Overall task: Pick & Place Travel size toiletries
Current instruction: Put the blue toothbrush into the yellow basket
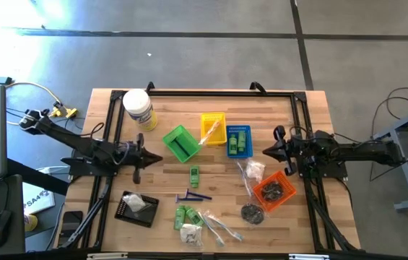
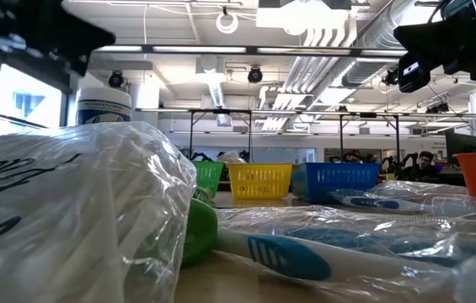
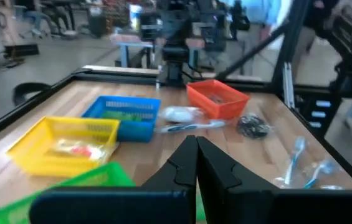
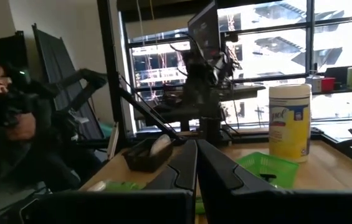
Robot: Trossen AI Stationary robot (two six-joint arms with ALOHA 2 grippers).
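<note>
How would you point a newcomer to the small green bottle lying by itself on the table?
Start at the green basket near the middle of the wooden table. Just in front of it, toward the near edge, lies one small green bottle on bare wood. Unlike the other green bottles, it sits alone, in no basket or cluster.

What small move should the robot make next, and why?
Probably the left gripper should open and go toward the small green bottle lying loose on the table. Both grippers are shut and hold nothing, the right gripper waits on its own side, and this bottle lies nearest the left one, beside the green basket.
</note>
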